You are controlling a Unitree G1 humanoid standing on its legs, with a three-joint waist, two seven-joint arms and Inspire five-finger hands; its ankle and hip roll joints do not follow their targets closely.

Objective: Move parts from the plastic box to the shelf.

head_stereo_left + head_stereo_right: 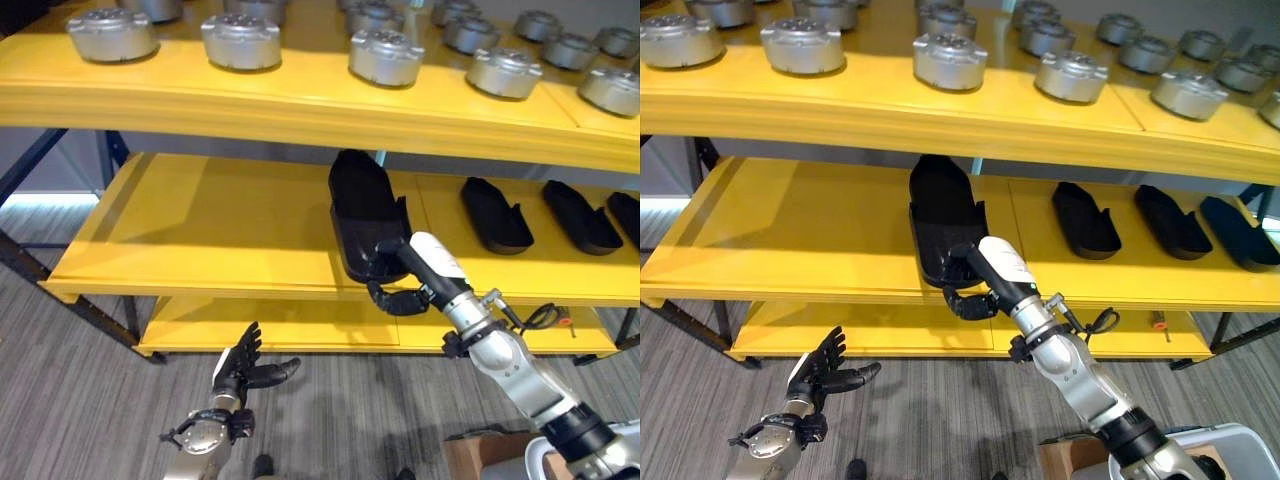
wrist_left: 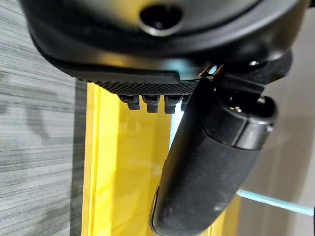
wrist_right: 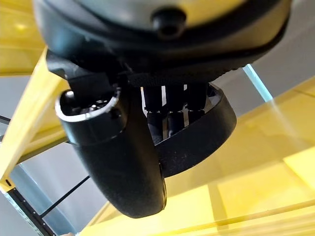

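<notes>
Low on the left, the left hand [image 1: 236,377] hangs over the grey floor [image 1: 60,330] with its fingers spread loose, holding nothing. Toward the middle, the right hand [image 1: 403,290] is curled round the near end of a black part [image 1: 362,205], which it holds above the middle shelf [image 1: 200,230]. Further right, three more black parts [image 1: 495,213] lie on that same shelf. Above, silver round parts [image 1: 386,55] line the top shelf [image 1: 300,110].

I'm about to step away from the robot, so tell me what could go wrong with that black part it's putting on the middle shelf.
1. The black part hangs above the middle shelf at its front edge, held by the right hand; released now, it might tip off.
2. Pushed in crooked, it could perhaps drift toward the neighbouring black part.
</notes>
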